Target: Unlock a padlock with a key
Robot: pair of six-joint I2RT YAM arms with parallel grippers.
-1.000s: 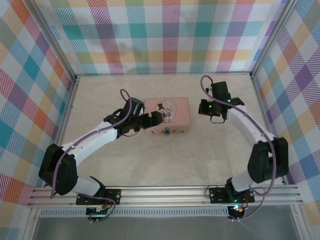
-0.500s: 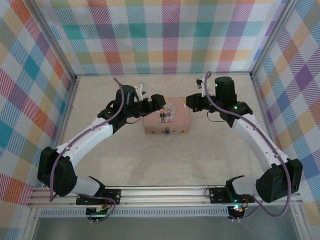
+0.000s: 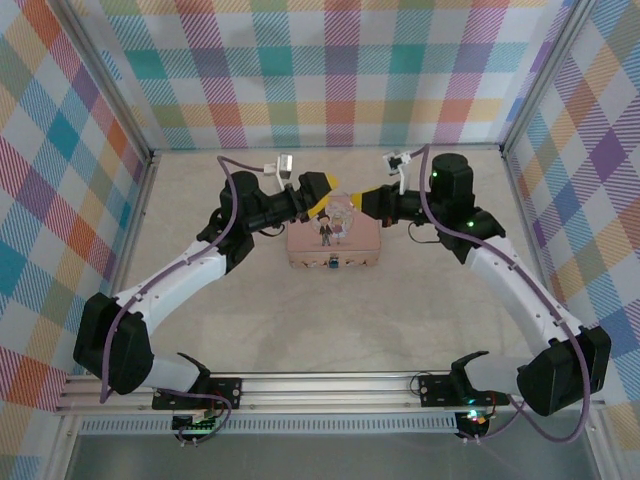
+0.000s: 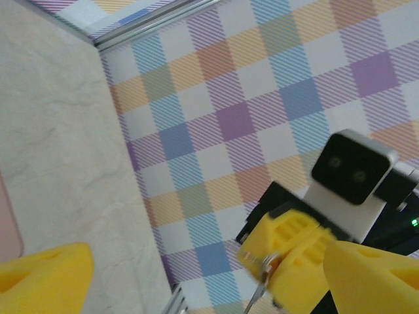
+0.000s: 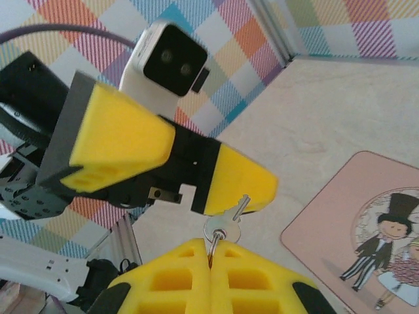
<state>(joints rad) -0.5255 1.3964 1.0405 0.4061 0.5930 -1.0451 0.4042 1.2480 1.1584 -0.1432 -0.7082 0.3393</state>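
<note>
At the centre of the overhead view, the pink tin (image 3: 335, 243) lies on the table (image 3: 420, 300). The padlock (image 3: 333, 265) is a small blue spot at the tin's lower edge. Just above the tin's upper edge, the left gripper (image 3: 320, 195) and the right gripper (image 3: 370, 200) face each other, near but apart.

In the left wrist view, the left gripper's yellow fingers (image 4: 42, 281) sit at the two lower corners, spread wide with nothing between them. Toward the lower right, the right gripper's yellow tips carry the key (image 4: 262, 275), which is blurred.

In the right wrist view, the right gripper's tips at bottom centre are pressed together on the key's ring end. The blade slants up toward the left gripper's nearer finger. The tin's lid shows at lower right.
</note>
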